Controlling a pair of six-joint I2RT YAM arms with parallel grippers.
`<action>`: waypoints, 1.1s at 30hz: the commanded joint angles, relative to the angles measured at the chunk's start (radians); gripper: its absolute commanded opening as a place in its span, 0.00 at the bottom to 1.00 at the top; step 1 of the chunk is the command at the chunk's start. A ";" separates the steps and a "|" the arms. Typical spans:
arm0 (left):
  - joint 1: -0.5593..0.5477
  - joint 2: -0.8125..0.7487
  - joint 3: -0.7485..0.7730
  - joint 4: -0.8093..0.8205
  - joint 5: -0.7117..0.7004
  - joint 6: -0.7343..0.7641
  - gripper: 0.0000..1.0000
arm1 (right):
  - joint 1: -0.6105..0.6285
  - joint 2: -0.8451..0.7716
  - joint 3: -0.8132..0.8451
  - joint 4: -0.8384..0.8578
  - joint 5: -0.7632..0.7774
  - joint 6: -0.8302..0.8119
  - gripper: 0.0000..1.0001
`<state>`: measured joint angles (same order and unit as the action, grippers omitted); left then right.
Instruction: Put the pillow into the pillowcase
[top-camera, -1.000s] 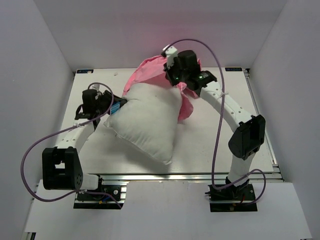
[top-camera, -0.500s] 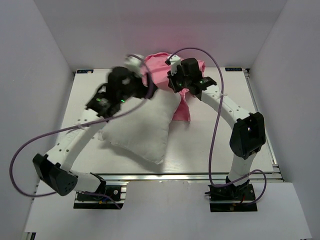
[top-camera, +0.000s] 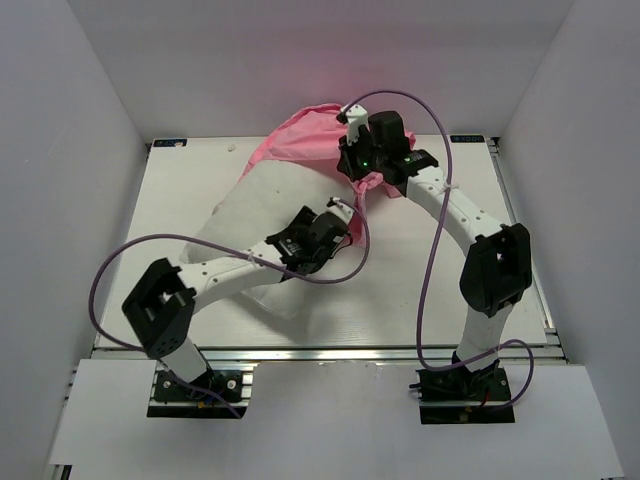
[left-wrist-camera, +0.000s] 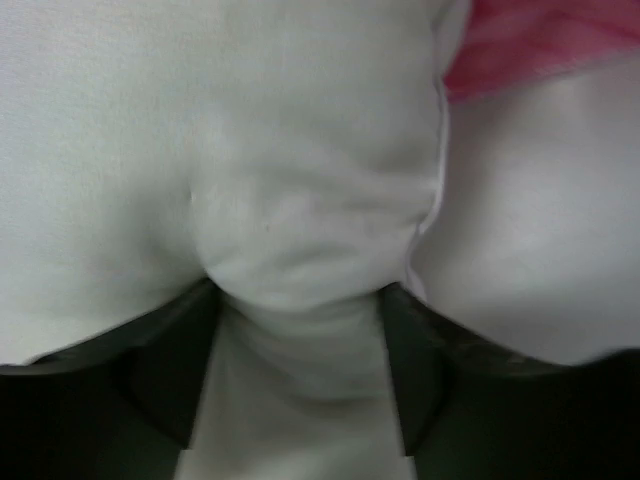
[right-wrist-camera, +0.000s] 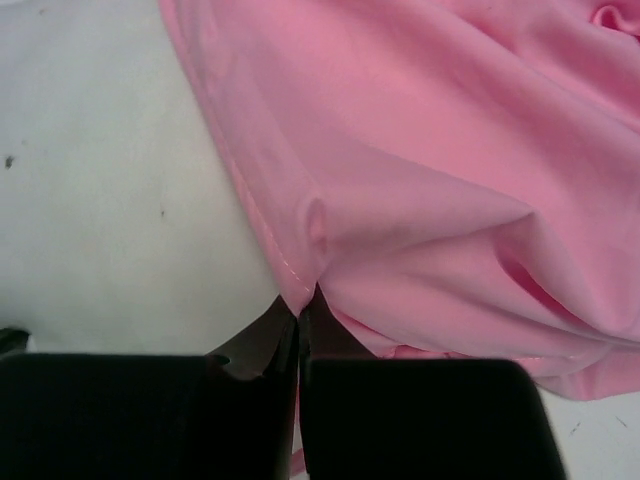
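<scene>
Across the table (top-camera: 420, 270), 1 pillow (top-camera: 265, 205) is lying with its far end meeting the mouth of 1 pillowcase (top-camera: 300, 135).
At the far side, the right gripper (right-wrist-camera: 299, 308) is pinching the pink hem, jaws fully closed on the cloth, likely lifting the mouth so the pillow can pass under. The left gripper (left-wrist-camera: 298, 300) is standing wide, white fabric bulging between its 2 fingers (left-wrist-camera: 170, 380) at the pillow's right edge, probably pressing it toward the opening; whether it is clamping, I cannot tell. Most of the pillow is sitting outside the case. 2 arms are working, 1 per item.
</scene>
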<state>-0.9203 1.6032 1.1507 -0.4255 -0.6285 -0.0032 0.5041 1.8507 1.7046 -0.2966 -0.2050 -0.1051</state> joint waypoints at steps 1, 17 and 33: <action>0.015 0.115 0.044 0.054 -0.257 0.029 0.68 | 0.001 -0.062 -0.014 0.017 -0.036 0.025 0.00; 0.340 -0.025 0.308 0.214 0.346 -0.429 0.00 | 0.033 -0.094 0.234 -0.133 -0.298 0.156 0.00; 0.435 0.001 0.065 0.729 0.707 -1.023 0.00 | -0.042 0.105 0.342 -0.226 -0.244 0.135 0.18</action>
<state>-0.5045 1.6215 1.2591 0.0593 -0.0360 -0.7990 0.4679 1.9259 2.0090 -0.5106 -0.4213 0.0692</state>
